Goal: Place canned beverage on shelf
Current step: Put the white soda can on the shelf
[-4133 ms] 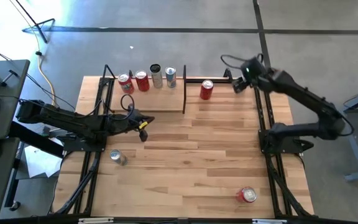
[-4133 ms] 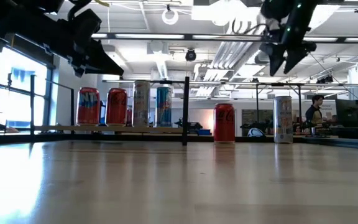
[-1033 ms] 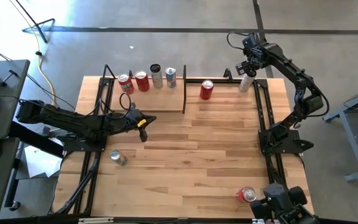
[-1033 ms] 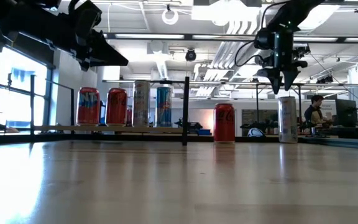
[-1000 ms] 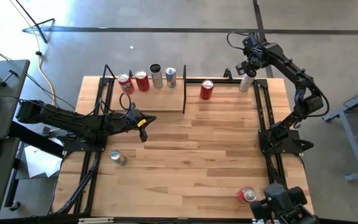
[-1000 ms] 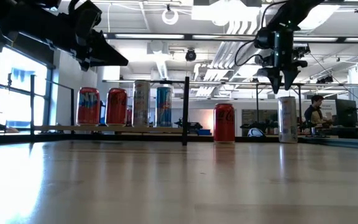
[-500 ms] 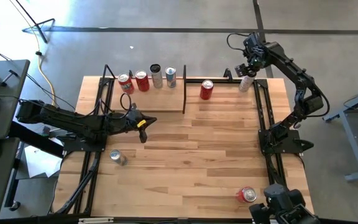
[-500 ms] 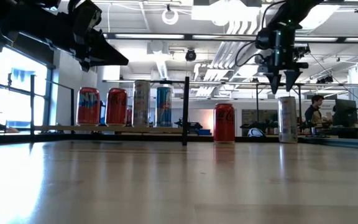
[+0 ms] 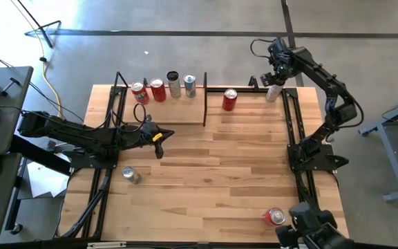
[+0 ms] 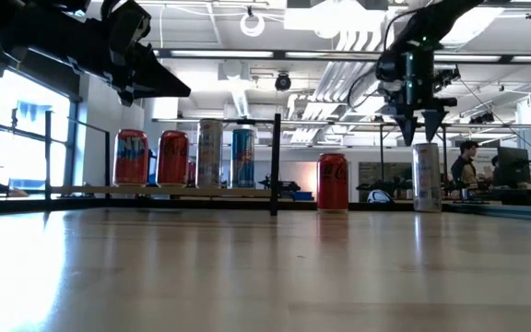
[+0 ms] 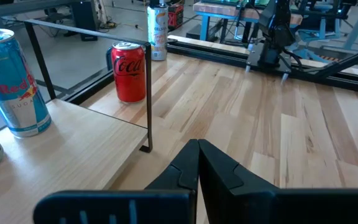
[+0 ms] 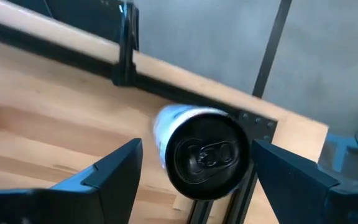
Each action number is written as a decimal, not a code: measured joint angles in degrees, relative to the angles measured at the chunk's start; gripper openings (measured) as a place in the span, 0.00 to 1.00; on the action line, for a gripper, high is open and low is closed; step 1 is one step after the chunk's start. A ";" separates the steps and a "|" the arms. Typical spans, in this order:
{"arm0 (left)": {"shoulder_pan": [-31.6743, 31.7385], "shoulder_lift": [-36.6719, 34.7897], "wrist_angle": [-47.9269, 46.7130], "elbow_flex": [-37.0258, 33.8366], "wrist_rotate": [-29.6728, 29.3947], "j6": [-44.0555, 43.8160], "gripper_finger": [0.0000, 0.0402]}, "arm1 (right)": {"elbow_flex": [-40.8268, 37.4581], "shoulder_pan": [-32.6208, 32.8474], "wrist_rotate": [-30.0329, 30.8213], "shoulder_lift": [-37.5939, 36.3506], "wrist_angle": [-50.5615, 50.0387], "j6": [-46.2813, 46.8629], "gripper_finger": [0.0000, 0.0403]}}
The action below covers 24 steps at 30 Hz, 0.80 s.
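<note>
A tall white can [image 9: 273, 92] stands upright at the table's far right corner, also seen in the low view [image 10: 424, 177]. My right gripper [image 10: 420, 136] hangs open straight above the can's dark top [image 12: 207, 152], pointing steeply down, one finger on each side, touching nothing. The shelf [image 9: 164, 114] at the far left carries several upright cans. A red cola can [image 9: 229, 100] stands on the table just right of the shelf's end panel [image 9: 205, 97]. My left gripper [image 9: 159, 146] is shut and hovers by the shelf's near edge.
A silver can [image 9: 130, 174] stands upright near the left edge. A red can [image 9: 275, 216] stands near the front right corner. Black frame rails [image 9: 290, 124] run along both table sides. Bare planks fill the table's middle [image 9: 213, 173].
My right gripper has opened its fingers wider while staying above the tall white can, and it has tipped a little more steeply downward. The can has shifted slightly to the right.
</note>
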 joint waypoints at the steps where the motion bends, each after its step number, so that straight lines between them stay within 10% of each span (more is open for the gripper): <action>1: 0.01 0.00 0.00 0.00 0.00 -0.01 0.00 | -0.03 0.00 0.14 1.01 -0.33 -0.12 0.71; 24: 0.00 0.01 1.38 0.00 0.00 0.15 0.00 | 0.21 2.19 2.26 3.12 -3.76 -1.48 0.71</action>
